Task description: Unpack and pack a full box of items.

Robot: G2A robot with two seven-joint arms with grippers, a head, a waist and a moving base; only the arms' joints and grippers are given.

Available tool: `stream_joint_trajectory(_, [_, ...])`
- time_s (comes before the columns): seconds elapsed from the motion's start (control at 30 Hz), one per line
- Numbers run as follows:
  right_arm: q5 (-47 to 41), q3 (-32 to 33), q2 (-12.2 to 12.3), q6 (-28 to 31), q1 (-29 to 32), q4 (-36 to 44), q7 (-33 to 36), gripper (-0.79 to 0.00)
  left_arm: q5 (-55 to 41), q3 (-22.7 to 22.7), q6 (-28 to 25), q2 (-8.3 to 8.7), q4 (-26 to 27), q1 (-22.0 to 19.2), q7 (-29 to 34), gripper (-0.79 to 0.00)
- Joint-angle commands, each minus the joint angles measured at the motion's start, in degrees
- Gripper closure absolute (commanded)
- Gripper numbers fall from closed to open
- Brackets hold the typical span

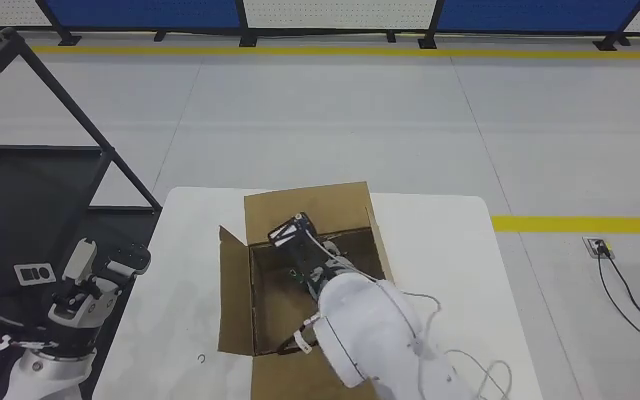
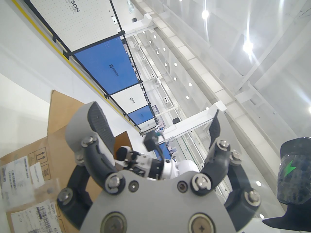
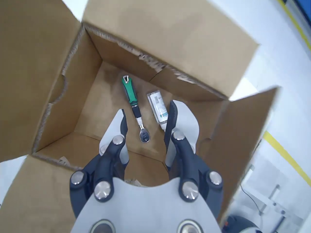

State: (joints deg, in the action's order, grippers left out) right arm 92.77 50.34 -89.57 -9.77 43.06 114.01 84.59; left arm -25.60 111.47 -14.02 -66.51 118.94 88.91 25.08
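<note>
An open cardboard box [image 1: 305, 205] stands on the white table [image 1: 450, 270]. On its floor lie a ratchet wrench [image 3: 136, 109] with a green-and-black handle and a small labelled bottle [image 3: 158, 107], side by side. My right gripper [image 3: 148, 109] hangs open above them inside the box mouth, nothing between its fingers; the wrench head lies below the gap. The right arm [image 1: 350, 310] leans over the box from the near side. My left gripper [image 2: 155, 112] is open and empty, pointing up towards the ceiling, off the table's left edge [image 1: 102, 265]. The box side [image 2: 60, 127] is beside it.
The box flaps [image 3: 170, 25] are spread outward around the opening. A black frame [image 1: 60, 180] stands left of the table. A small ring [image 1: 201, 358] lies on the table near the front left. A black device with a green mark [image 2: 291, 170] is close to the left gripper.
</note>
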Motion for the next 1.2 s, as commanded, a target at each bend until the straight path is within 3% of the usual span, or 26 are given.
stream_joint_trajectory(0.0, [1.51, 4.48, 0.81, 0.58, 5.8, 11.57, -2.56, -0.363, 0.0, 0.0, 0.0, 0.0, 0.0, 0.0, 0.0, -0.785])
stream_joint_trajectory(0.07, [0.37, 8.26, 1.36, 1.12, 10.57, 18.53, -5.74, -0.323, 0.0, 0.0, 0.0, 0.0, 0.0, 0.0, 0.0, -0.785])
stream_joint_trajectory(0.13, [-0.78, 12.4, 1.71, 1.17, 13.86, 20.63, -10.06, -0.252, 0.0, 0.0, 0.0, 0.0, 0.0, 0.0, 0.0, -0.785])
stream_joint_trajectory(0.23, [-4.38, 18.71, 2.03, 1.49, 16.77, 20.63, -14.3, -0.102, 0.0, 0.0, 0.0, 0.0, 0.0, 0.0, 0.0, -0.785])
stream_joint_trajectory(0.27, [-5.53, 20.79, 2.16, 1.84, 17.71, 20.63, -14.38, -0.009, 0.0, 0.0, 0.0, 0.0, 0.0, 0.0, 0.0, -0.785])
stream_joint_trajectory(0.47, [-14.74, 33.57, 3.04, 5.45, 24.13, 20.2, -10.31, 0.0, 0.0, 0.0, 0.0, 0.0, 0.0, 0.0, 0.0, -0.785])
stream_joint_trajectory(0.7, [-28.12, 45.46, 4.32, 13.32, 27.36, 11.37, -5.82, 0.0, 0.0, 0.0, 0.0, 0.0, 0.0, 0.0, 0.0, -0.785])
stream_joint_trajectory(0.93, [-34.5, 46.91, 5.42, 20.4, 28.54, -0.01, -6.32, 0.0, 0.0, 0.0, 0.0, 0.0, 0.0, 0.0, 0.0, -0.785])
stream_joint_trajectory(1.17, [-38.94, 43.88, 6.25, 27.75, 28.75, -7.26, -9.99, 0.0, 0.0, 0.0, 0.0, 0.0, 0.0, 0.0, 0.0, -0.785])
